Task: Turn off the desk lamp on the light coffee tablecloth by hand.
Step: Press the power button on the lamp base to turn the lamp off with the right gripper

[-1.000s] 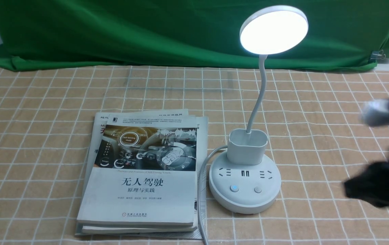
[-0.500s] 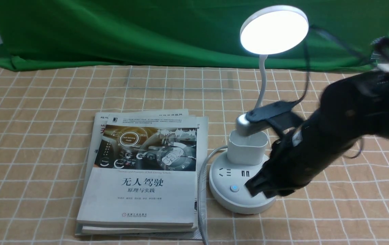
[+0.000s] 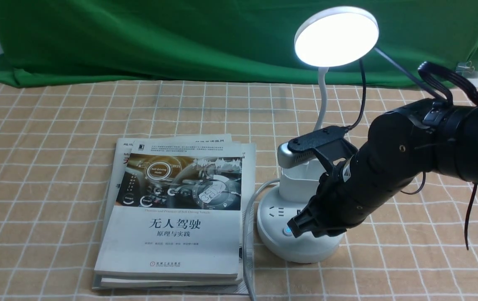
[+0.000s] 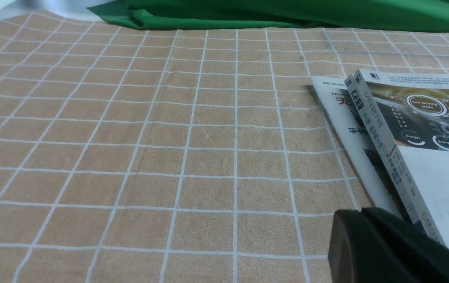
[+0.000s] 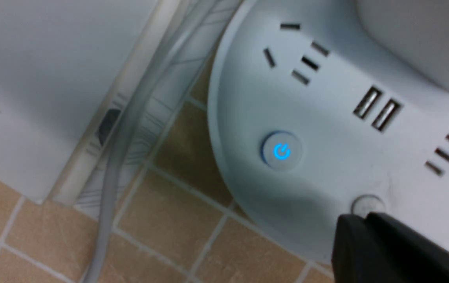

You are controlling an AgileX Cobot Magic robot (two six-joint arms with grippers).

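Observation:
The white desk lamp stands on the light coffee tablecloth point(image 3: 54, 146), and its disc head point(image 3: 336, 36) glows. Its round base point(image 3: 273, 240) has a blue-lit power button point(image 5: 281, 151) and a plain round button point(image 5: 367, 204). My right gripper point(image 3: 296, 227) is shut and empty over the front of the base. In the right wrist view the right gripper's tip point(image 5: 365, 225) is right at the plain button; I cannot tell whether it touches it. My left gripper point(image 4: 361, 215) is shut and empty, low over the cloth beside the books.
A stack of books point(image 3: 176, 213) lies left of the lamp, with the lamp's white cord point(image 3: 247, 234) running between them. A green cloth point(image 3: 159, 37) hangs at the back. My right arm's cables loop close to the lamp neck point(image 3: 320, 113).
My right arm has swung in from the right edge and down onto the front of the lamp base. The lamp stays lit throughout.

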